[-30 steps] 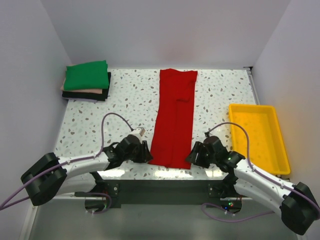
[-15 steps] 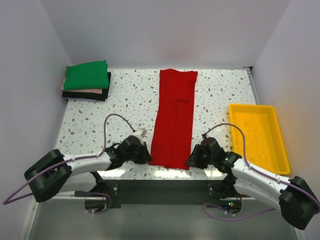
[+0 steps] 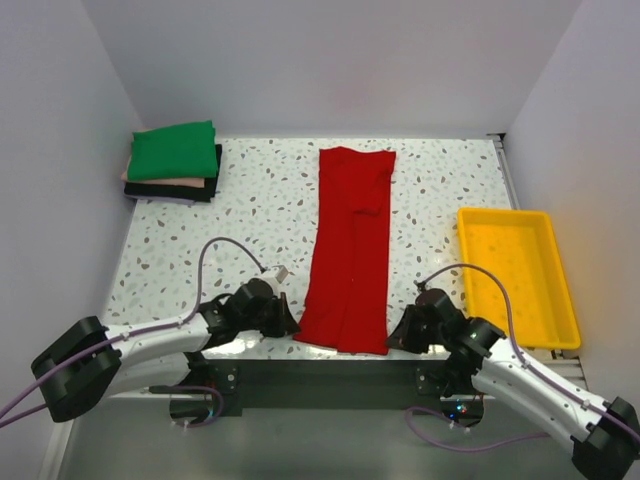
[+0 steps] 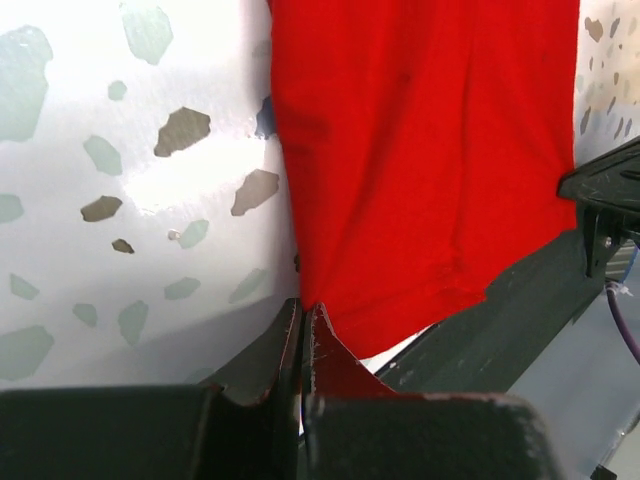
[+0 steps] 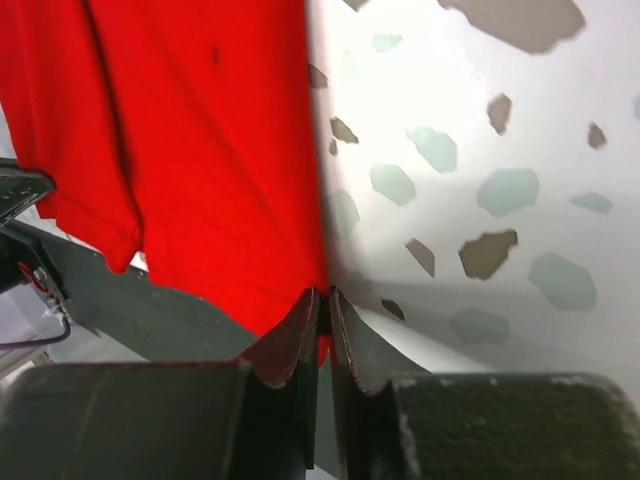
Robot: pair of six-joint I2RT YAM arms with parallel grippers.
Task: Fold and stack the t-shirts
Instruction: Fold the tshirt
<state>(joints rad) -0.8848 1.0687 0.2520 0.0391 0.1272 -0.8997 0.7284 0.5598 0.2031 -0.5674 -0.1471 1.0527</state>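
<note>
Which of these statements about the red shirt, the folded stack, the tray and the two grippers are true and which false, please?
1. The red shirt lies as a long strip from the table's near edge toward its far side. True.
2. The left gripper hangs open above the shirt. False: it is shut on the shirt's near left corner.
3. A green shirt tops the folded stack at the far left corner. True.
4. The yellow tray holds a folded shirt. False: no shirt is in it.
5. The right gripper is shut on the shirt's near right corner. True.
</note>
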